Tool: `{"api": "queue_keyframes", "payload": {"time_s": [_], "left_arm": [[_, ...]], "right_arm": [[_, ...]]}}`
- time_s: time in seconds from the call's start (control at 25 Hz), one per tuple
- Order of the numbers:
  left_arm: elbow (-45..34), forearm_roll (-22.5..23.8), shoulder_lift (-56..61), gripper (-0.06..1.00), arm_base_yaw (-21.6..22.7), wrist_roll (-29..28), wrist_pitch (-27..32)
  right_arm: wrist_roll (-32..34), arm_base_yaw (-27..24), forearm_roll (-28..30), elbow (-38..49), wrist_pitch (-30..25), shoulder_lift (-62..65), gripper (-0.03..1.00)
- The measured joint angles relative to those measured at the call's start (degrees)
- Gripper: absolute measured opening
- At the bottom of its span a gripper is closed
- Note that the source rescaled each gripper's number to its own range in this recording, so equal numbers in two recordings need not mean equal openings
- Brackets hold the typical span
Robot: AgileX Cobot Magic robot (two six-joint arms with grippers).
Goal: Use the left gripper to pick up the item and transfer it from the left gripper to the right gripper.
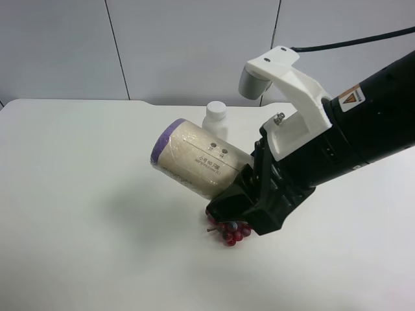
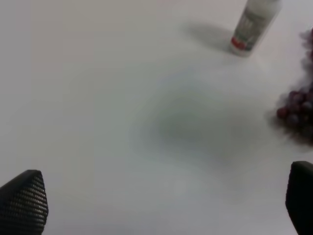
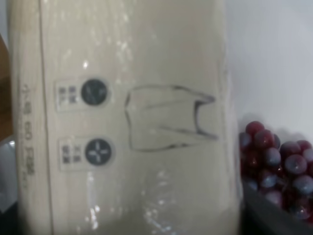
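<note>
The item (image 1: 194, 159), a cream canister with a purple lid, hangs tilted above the table, lid toward the exterior high view's left. My right gripper (image 1: 243, 188), on the black arm with the white bracket, is shut on its bottom end. The right wrist view is filled by the item's (image 3: 132, 122) labelled side. My left gripper (image 2: 161, 205) shows only in the left wrist view. It is open, its two black fingertips (image 2: 24, 203) far apart over bare table, with nothing between them. The left arm is out of the exterior high view.
A slim white bottle (image 1: 215, 120) stands upright on the white table (image 1: 78, 194) behind the canister, also seen as the bottle (image 2: 254, 24). A bunch of red grapes (image 1: 232, 231) lies under the right gripper; the grapes (image 3: 276, 166) and grapes (image 2: 296, 110) show in both wrist views.
</note>
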State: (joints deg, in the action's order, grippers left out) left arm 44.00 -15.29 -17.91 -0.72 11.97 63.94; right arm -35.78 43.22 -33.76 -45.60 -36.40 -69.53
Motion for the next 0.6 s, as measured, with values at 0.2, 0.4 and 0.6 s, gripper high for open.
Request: {"api": "queue_keyframes", "payload": {"time_s": [0.2,0.4,0.6], "left_arm": [[-5.32,3.50,9.46,0.99,0.00,-0.41,2.48],[-9.68,9.73,16.84,0.99,0.00,-5.02,2.89],[-12.37,10.39,18.17,0.99,0.00,-9.27,3.12]], "right_arm": [[0.05,0.00,0.05,0.00,0.16,0.00,0.01],[0.05,0.00,0.05,0.00,0.33,0.00,0.01],[0.16,0.00,0.16,0.00,0.38,0.00,0.01]]}}
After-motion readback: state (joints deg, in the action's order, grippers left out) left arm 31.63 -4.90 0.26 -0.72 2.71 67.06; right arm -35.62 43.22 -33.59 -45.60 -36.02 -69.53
